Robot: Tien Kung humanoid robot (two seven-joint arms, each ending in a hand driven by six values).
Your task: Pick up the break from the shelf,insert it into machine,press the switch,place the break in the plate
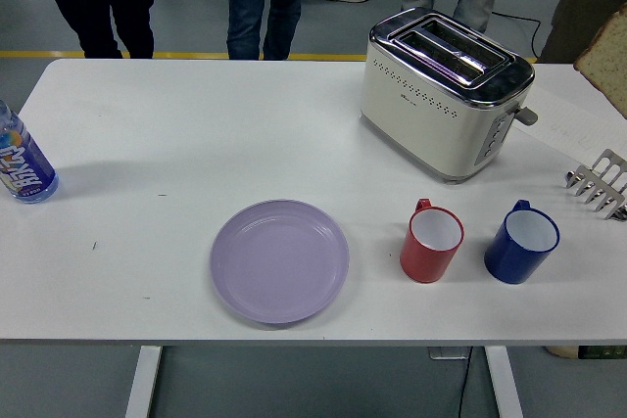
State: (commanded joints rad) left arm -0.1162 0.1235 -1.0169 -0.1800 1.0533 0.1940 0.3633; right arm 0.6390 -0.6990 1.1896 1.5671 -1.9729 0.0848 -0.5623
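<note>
I see one white table (196,134), and on it, from biggest down: one cream and chrome toaster (443,95) at the far right with two open slots on top, its maker's name on the side too small for me to read. One lilac plate (279,259) lies bare near the front edge. Two mugs stand side by side to the plate's right, apart from each other: a red mug (431,242) and a blue mug (521,242), both white inside. One metal rack (600,183) pokes in at the right edge. One bottle (22,162) with a blue label stands at the left edge; its lettering is cut off and I cannot read it.

One slice of bread (605,64) shows at the right edge, up off the table, above the rack and to the right of the toaster, partly out of frame. I cannot see either robot hand, so I cannot tell what holds the slice.

Several people's legs stand beyond the far edge.
</note>
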